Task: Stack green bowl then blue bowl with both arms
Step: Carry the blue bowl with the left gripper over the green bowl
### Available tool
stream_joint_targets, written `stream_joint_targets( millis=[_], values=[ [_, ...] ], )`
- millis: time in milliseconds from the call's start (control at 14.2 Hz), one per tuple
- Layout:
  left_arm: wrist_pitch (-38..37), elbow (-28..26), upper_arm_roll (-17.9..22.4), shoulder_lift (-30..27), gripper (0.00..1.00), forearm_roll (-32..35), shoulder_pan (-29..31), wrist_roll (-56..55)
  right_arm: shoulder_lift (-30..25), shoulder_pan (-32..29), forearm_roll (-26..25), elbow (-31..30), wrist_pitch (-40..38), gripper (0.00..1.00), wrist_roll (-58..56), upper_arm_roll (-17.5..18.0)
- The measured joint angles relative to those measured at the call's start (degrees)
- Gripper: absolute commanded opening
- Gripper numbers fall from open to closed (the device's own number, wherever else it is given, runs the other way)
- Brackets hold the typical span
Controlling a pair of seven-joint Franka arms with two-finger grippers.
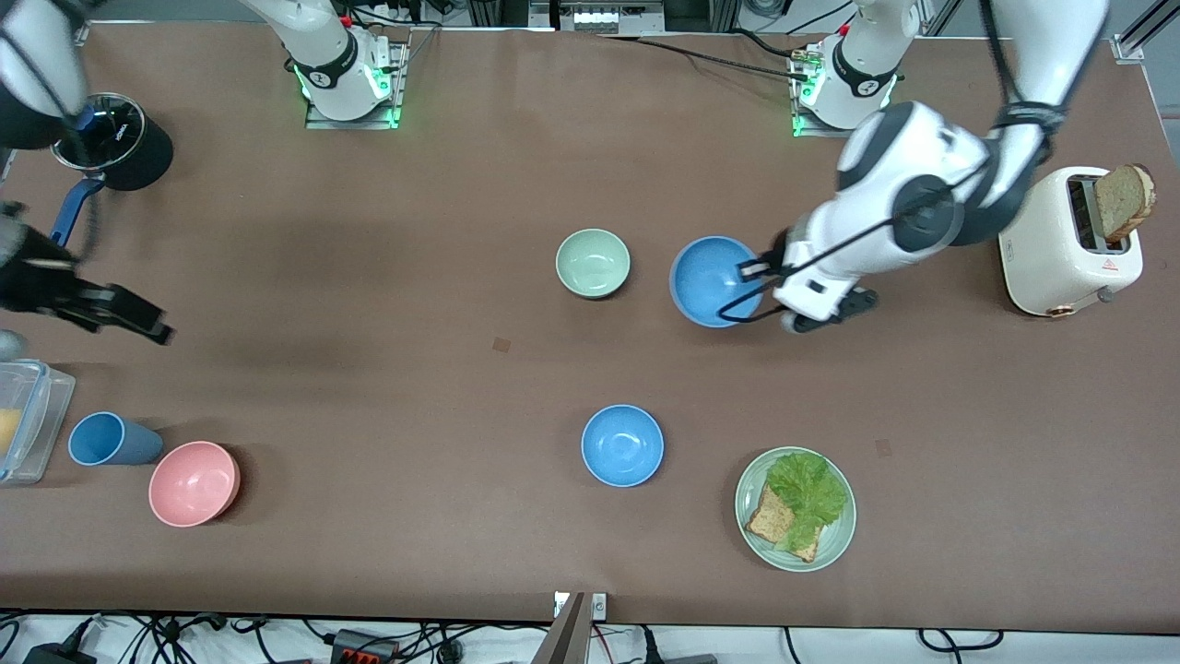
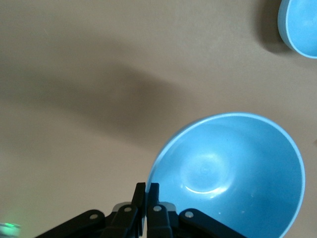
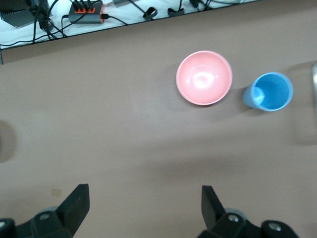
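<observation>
Front view: at centre right, the left claw (image 1: 751,270) pinches the rim of the blue bowl (image 1: 710,279), beside the green bowl (image 1: 593,263) on the worktop (image 1: 387,304). At far left, the right claw (image 1: 152,323) hangs.

Left wrist view: fingers (image 2: 147,199) clamped on the bowl's rim.

Right wrist view: fingers (image 3: 74,203) spread wide.

second blue bowl (image 2: 299,27) cropped at frame corner, clear container (image 1: 26,420) cut off by edge

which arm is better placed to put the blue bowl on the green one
Left. The left gripper is shut on the rim of the blue bowl, right beside the green bowl. The right gripper is moving, open, at the right arm's end of the table, holding nothing.
</observation>
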Motion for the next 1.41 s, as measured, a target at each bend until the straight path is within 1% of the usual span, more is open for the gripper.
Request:
stream_joint_targets(
  millis=[141, 353, 495, 636, 848, 1060, 1272, 1413],
  values=[
    [5.43, -1.95, -0.91, 0.98, 0.00, -0.25, -1.99, -8.09, -1.08, -2.73, -0.37, 0.01, -0.97, 1.00, -3.72, 0.84],
    [14.55, -4.75, -1.20, 2.32, 0.00, -0.30, -7.56, -18.89, -2.31, -2.92, -1.73, 0.01, -3.52, 1.00, -4.26, 1.42],
    [18.84, -6.59, -1.23, 3.13, 0.00, -0.30, -10.43, -22.91, -2.85, -2.92, -2.04, -0.01, -5.69, 1.00, -4.25, 1.62],
    [22.18, -8.14, -1.19, 3.72, 0.00, -0.31, -11.42, -24.67, -3.61, -2.92, -2.20, -0.73, -6.42, 1.00, -4.25, 1.62],
    [26.48, -10.07, -1.18, 4.70, 0.00, -0.31, -13.03, -26.12, -5.20, -2.92, -3.34, -3.68, -6.34, 1.00, -4.25, 1.69],
    [29.10, -11.91, -1.17, 5.40, 0.00, -0.31, -14.09, -26.34, -6.63, -2.91, -4.59, -6.40, -5.74, 1.00, -4.26, 1.84],
    [30.76, -13.10, -1.14, 6.12, 0.00, -0.31, -14.85, -26.37, -7.29, -2.91, -5.32, -7.46, -5.74, 1.00, -4.26, 2.09],
    [33.67, -14.76, -1.08, 6.37, 0.01, -0.31, -15.70, -26.37, -7.31, -2.91, -5.34, -7.66, -5.74, 1.00, -4.25, 2.14]
  ],
)
